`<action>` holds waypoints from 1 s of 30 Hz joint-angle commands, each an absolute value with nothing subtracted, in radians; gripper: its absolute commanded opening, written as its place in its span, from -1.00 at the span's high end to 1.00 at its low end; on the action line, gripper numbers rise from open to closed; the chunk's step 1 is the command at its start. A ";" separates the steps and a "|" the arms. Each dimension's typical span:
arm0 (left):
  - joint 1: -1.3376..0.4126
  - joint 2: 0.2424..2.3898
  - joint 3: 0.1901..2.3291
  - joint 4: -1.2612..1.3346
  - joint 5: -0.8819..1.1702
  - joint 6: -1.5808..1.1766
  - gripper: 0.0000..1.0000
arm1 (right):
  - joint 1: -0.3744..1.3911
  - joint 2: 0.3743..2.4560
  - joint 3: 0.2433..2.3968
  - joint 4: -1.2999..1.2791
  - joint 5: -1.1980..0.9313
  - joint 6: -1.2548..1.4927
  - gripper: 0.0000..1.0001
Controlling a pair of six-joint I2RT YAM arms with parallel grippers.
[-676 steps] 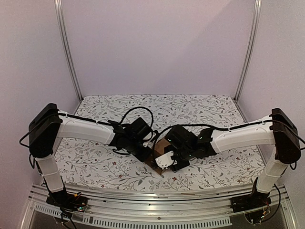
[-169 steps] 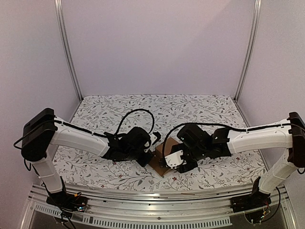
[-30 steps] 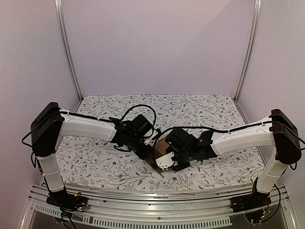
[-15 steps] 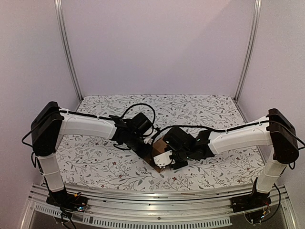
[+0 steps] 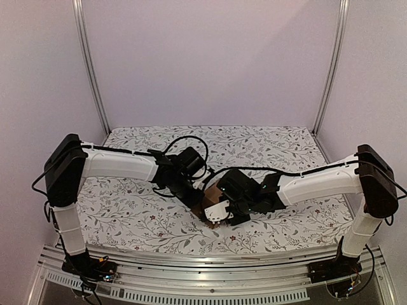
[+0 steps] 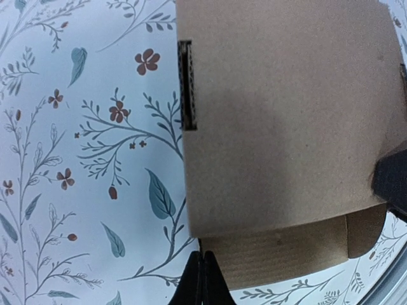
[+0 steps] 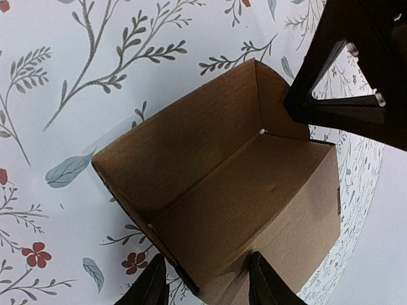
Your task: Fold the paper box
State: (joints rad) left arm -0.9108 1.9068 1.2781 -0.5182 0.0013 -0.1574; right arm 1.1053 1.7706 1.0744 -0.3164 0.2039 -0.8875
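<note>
**Right wrist view: carton lying between two arms**

The open brown cardboard box [image 7: 241, 190] is sitting mid-tabletop [image 7: 63, 76], its long axis running away from the right fingers [image 7: 152, 283]. These are standing apart astride its near end; any grip is unclear. The left fingers [image 6: 191, 289], pressed together, are pointing at its outer wall.

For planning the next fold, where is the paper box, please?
Top view: the paper box sits centrally on the floral table, between left arm and right arm.
</note>
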 commanded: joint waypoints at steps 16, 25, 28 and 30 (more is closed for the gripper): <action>-0.865 2.038 1.534 -0.726 0.107 -0.146 1.00 | 1.108 1.845 1.017 -0.465 0.102 -0.896 0.16; -0.852 2.127 1.658 -0.842 0.153 -0.175 1.00 | 1.112 1.843 1.016 -0.467 0.093 -0.899 0.15; -0.849 2.159 1.702 -0.879 0.164 -0.184 1.00 | 1.116 1.844 1.017 -0.467 0.099 -0.902 0.15; -0.845 2.171 1.723 -0.901 0.166 -0.189 1.00 | 1.118 1.841 1.017 -0.467 0.100 -0.903 0.15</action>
